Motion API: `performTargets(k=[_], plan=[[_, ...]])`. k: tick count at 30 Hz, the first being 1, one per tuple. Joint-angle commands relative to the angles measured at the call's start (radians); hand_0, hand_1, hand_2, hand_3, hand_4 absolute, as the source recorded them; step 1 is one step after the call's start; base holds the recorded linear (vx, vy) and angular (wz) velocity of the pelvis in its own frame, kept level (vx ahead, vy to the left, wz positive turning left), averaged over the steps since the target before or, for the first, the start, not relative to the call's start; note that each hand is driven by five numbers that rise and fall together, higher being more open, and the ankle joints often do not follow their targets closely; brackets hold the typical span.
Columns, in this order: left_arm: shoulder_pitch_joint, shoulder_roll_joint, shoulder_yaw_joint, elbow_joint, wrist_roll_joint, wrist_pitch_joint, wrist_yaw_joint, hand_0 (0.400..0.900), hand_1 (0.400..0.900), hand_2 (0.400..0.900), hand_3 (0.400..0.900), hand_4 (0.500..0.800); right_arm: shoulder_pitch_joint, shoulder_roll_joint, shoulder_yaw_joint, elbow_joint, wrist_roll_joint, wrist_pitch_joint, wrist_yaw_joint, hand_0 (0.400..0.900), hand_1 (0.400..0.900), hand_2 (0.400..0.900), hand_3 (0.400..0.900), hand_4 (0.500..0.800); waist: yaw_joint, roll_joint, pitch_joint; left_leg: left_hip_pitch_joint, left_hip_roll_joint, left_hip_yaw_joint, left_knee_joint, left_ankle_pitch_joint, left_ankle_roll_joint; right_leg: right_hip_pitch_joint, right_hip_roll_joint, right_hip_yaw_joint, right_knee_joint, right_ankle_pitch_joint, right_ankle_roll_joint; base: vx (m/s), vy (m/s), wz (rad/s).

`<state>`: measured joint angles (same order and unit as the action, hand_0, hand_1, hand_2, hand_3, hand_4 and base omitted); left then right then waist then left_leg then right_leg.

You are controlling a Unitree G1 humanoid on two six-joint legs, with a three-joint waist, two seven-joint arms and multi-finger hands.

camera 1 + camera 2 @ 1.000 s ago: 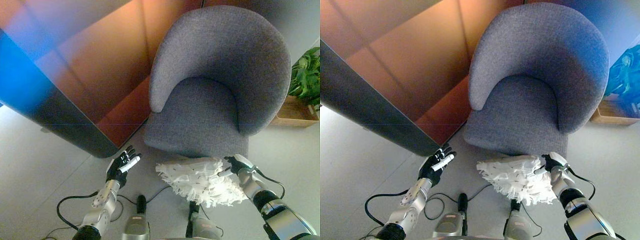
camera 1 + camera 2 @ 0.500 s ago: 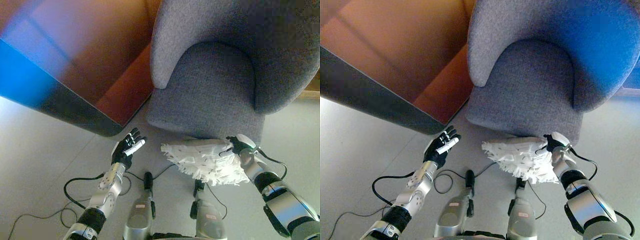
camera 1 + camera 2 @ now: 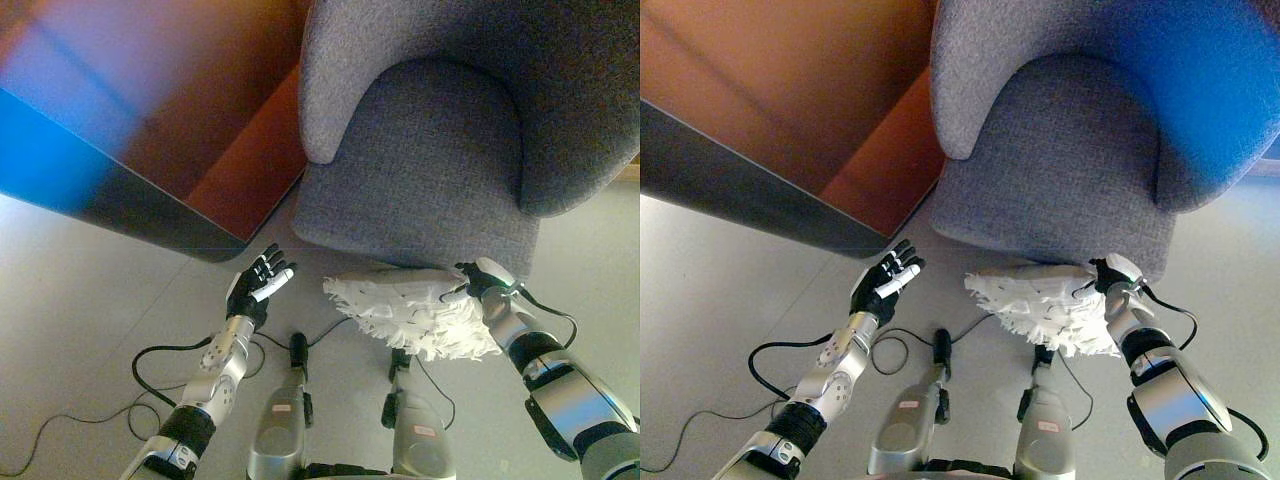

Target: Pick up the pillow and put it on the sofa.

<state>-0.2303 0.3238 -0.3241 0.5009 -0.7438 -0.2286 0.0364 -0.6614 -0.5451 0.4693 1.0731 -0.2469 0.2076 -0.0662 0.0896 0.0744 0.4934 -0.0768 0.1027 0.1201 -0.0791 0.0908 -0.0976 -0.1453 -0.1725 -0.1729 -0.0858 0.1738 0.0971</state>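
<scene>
Currently right hand open at right end of pillow, which rests on floor — just short of sofa [image 3: 420, 200] seat. Left hand [image 3: 256, 291] open, empty. Risk: slip from one-sided hold, or snag on seat front.

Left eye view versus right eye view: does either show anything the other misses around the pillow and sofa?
Both views show a sliver of wooden box at their right edge, past the sofa. Neither view shows anything extra. Both share the grey sofa, the white shaggy pillow resting on the floor just before the seat's front edge, the right hand with fingers open at the pillow's right end, the left hand open and apart from it, and the brown cabinet.
</scene>
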Motion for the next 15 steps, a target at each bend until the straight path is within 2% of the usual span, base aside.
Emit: performTargets(k=[1, 10, 15], plan=[[-0.052, 0.038, -0.020, -0.116, -0.001, -0.106, 0.006, 0.900, 0.900, 0.900, 0.900, 0.800, -0.138, -0.085, 0.079, 0.037, -0.002, -0.002, 0.004, 0.900, 0.900, 0.900, 0.900, 0.800, 0.023, -0.032, 0.017, -0.058, -0.010, -0.079, 0.082, -0.031, -0.004, -0.033, -0.103, 0.011, 0.077, 0.005, 0.105, 0.00, 0.000, 0.00], [-0.084, 0.029, -0.031, -0.123, 0.009, -0.109, 0.024, 0.900, 0.900, 0.900, 0.900, 0.800, -0.187, -0.077, 0.102, 0.082, 0.003, 0.022, 0.068, 0.900, 0.900, 0.900, 0.900, 0.800, 0.028, -0.023, 0.027, -0.083, -0.011, -0.078, 0.075, -0.022, -0.004, -0.066, -0.104, 0.005, 0.084, 0.010, 0.103, 0.00, 0.000, 0.00], [-0.088, 0.027, -0.025, -0.117, 0.010, -0.114, 0.014, 0.900, 0.900, 0.900, 0.900, 0.800, -0.197, -0.077, 0.107, 0.082, -0.010, 0.032, 0.094, 0.900, 0.900, 0.900, 0.900, 0.800, 0.026, -0.022, 0.027, -0.095, -0.015, -0.079, 0.073, -0.020, -0.003, -0.083, -0.103, 0.006, 0.086, 0.012, 0.101, 0.00, 0.000, 0.00]])
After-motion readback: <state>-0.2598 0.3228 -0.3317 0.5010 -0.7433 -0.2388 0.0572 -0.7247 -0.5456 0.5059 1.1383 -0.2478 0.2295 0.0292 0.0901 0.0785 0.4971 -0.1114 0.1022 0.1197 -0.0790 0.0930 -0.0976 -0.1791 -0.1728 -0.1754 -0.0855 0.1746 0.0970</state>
